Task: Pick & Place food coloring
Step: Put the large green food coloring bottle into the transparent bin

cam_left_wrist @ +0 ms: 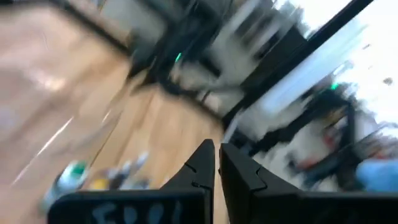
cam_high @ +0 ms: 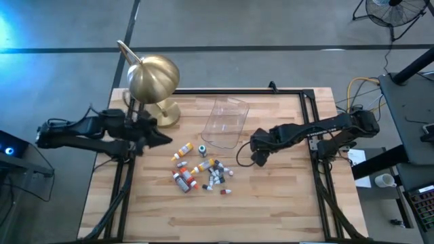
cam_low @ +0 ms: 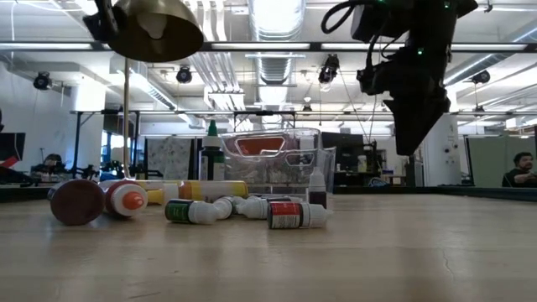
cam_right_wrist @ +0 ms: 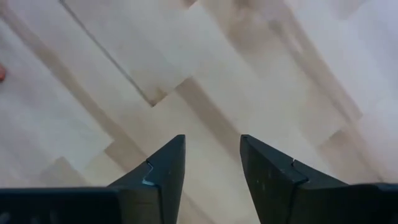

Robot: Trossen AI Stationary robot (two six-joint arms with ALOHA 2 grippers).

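Note:
Several tiny food coloring bottles lie scattered on their sides on the wooden table; the low view shows them in front of the clear tub. My right gripper hangs open over bare wood to the right of the bottles, pointing steeply down, with nothing between its fingers. My left gripper is shut and empty. It hovers left of the bottles, pointing roughly level toward them.
A clear plastic tub stands just behind the bottles. A brass dome lamp stands at the far left, close to my left arm. Black frame rails run along the table's sides. Bare wood lies toward the near edge.

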